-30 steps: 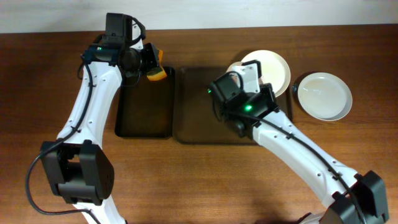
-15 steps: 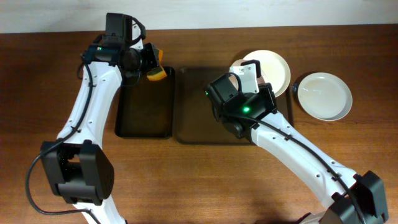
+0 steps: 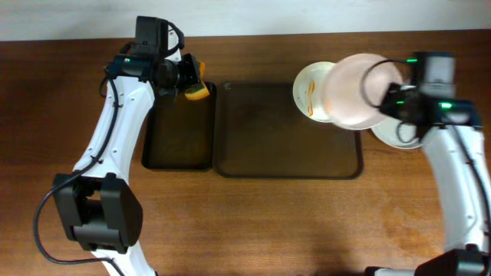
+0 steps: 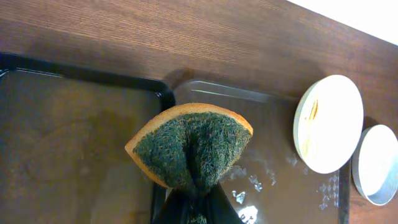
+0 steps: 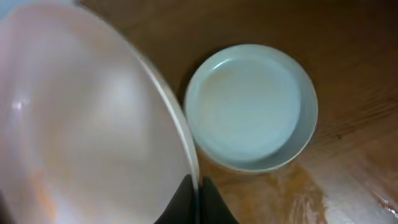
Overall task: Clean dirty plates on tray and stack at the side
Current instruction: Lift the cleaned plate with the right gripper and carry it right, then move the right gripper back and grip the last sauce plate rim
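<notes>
Nearest the robot, bare wood-grain tabletop (image 3: 253, 222) runs left to right. Beyond it lies the large dark tray (image 3: 261, 138), long axis left to right. Its floor is now uncovered: half a second ago the right arm lay across it, and it has since swung off to the right. Just left of it sits a narrower black tray (image 3: 173, 142), long axis near to far. The right gripper (image 5: 198, 194) has its fingers pinched on the rim of a white plate (image 3: 354, 92), lifted clear and blurred, hanging over the large tray's far right corner and the table just beyond; its tilt is unclear. Partly under it on the right, a clean plate (image 5: 252, 106) lies flat on the tabletop. At the tray's far right corner a plate streaked with orange sauce (image 4: 328, 123) lies flat. Far left, the left gripper (image 4: 194, 205) is clamped on a folded sponge (image 4: 193, 149), green face outward, above the black tray's far right corner, almost where it was before
</notes>
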{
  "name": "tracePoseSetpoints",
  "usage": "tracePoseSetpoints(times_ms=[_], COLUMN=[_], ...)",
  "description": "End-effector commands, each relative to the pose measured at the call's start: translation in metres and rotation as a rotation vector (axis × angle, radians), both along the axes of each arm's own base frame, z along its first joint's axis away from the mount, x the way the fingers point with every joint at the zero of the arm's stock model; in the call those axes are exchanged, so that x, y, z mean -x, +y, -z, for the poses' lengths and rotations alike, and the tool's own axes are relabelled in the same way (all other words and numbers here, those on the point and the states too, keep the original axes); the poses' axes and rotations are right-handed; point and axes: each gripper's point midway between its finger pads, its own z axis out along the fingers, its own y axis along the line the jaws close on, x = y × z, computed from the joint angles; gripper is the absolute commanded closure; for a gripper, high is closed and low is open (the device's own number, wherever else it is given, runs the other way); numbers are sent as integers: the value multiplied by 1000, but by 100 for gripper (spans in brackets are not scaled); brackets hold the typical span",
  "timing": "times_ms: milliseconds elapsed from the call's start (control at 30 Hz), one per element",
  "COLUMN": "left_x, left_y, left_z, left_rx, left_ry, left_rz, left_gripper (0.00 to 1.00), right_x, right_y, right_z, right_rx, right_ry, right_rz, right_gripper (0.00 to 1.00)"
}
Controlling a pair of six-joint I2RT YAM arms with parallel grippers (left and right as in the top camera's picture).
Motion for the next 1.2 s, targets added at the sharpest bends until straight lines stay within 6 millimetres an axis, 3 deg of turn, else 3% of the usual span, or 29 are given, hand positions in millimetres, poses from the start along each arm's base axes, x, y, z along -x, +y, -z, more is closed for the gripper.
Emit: tracePoseSetpoints(times_ms=[0,100,200,367,533,567,667,700,833,933,967,1067,1167], left_x=[-1,-1,-1,-1,-1,-1,-1,-1,-1,-1,-1,-2,-2], left_y=[-4,-4,-4,-4,-4,-4,-4,-4,-4,-6,-7,-9,-9], left_z=[2,3,3,4,6,7,9,9,9,9,9,8,8], left_rx=[-13,-13,-13,-13,-14,-14,-14,-15,-15,-15,-14,-14,-13], left_ry=[-4,-3,-3,-2,2,5,11,11,10,9,6,3,3], left_rz=[8,8,8,8,8,9,9,9,9,13,15,17,18], left_gripper=[100,100,100,100,100,100,100,100,100,100,100,100,100], right_x=[7,15,12,-1,-9,-11,-14,-17,-40,-64,-71,-80,-77], right_y=[-57,-102,-128,-137,-143,-144,-144,-140,-103,-47,-24,22,49], right_z=[-16,3,37,94,132,133,130,126,85,56,55,66,91], right_rx=[-100,-107,-128,-161,-173,-171,-175,-197,-235,-210,-207,-188,-164], right_ry=[-91,-67,-17,73,116,112,98,92,83,93,96,136,224], right_rz=[112,218,271,276,281,281,274,259,83,-67,-117,-183,-157], right_gripper=[96,96,96,96,94,86,47,39,39,39,39,41,46])
